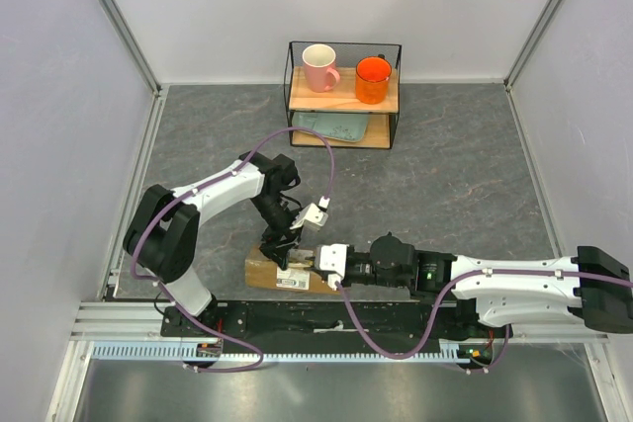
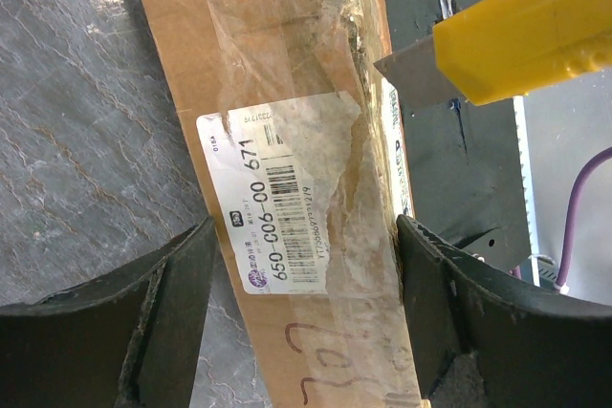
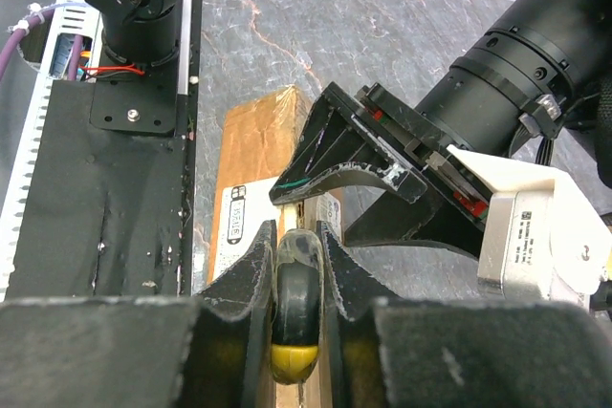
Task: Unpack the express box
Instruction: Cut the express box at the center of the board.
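At the bottom of the top view the express box (image 1: pixel 269 271) lies flat on the grey marbled table (image 1: pixel 445 175), just beyond the black base strip (image 1: pixel 326 318) where the two arms are fixed, a little left of the middle. Both grippers meet over it. The right gripper (image 1: pixel 324 262) reaches in from the lower right, and its fingers (image 3: pixel 251 279) are nearly closed and clamp the yellow utility knife (image 3: pixel 293 317) between them. In the left wrist view the knife body is in the upper right corner, and the grey blade (image 2: pixel 418 80) points to the taped right edge of the box; I cannot tell if it cuts into the cardboard. The left gripper (image 2: pixel 306 236) comes down on the box from above with its fingers (image 2: pixel 177 312) spread wide, one tip against each long edge of the box, so it holds the box across its width. Between the two tips lies the white shipping label (image 2: pixel 287 203), partly under wrinkled clear tape. Far behind, at the top middle of the top view, a wire shelf (image 1: pixel 394 96) stands near the back wall. A pink mug (image 1: pixel 319 67) and an orange mug (image 1: pixel 373 80) stand side by side on its upper board, and a pale green thing (image 1: pixel 331 126) lies on the lower board.
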`<state>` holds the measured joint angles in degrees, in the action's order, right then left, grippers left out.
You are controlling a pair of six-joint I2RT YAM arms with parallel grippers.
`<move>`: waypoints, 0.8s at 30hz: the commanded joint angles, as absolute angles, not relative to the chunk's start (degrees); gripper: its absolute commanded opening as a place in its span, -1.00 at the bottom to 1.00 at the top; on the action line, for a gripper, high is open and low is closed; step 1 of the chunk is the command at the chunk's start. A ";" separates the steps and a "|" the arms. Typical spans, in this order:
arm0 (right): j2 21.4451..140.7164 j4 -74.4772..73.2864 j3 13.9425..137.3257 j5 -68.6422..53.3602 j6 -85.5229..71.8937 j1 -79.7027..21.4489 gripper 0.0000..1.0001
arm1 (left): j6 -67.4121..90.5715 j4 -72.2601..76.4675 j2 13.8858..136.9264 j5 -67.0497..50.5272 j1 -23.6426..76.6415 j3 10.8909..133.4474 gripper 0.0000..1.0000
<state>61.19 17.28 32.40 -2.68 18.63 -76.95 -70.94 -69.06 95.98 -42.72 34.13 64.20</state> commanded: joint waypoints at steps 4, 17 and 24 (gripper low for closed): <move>61.79 20.66 34.01 -1.76 20.04 -77.17 -1.00 | -73.65 -66.00 96.59 -40.96 34.63 62.23 0.54; 62.75 19.69 32.78 -0.53 19.95 -77.17 -1.00 | -73.74 -65.92 96.06 -41.13 34.63 61.61 0.54; 62.32 16.17 32.61 -0.44 18.72 -77.26 -1.00 | -73.74 -65.92 96.06 -41.04 34.54 61.61 0.53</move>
<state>62.52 17.39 32.38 -1.17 19.49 -77.03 -70.96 -68.69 95.46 -43.22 34.13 63.57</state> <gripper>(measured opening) 0.201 0.766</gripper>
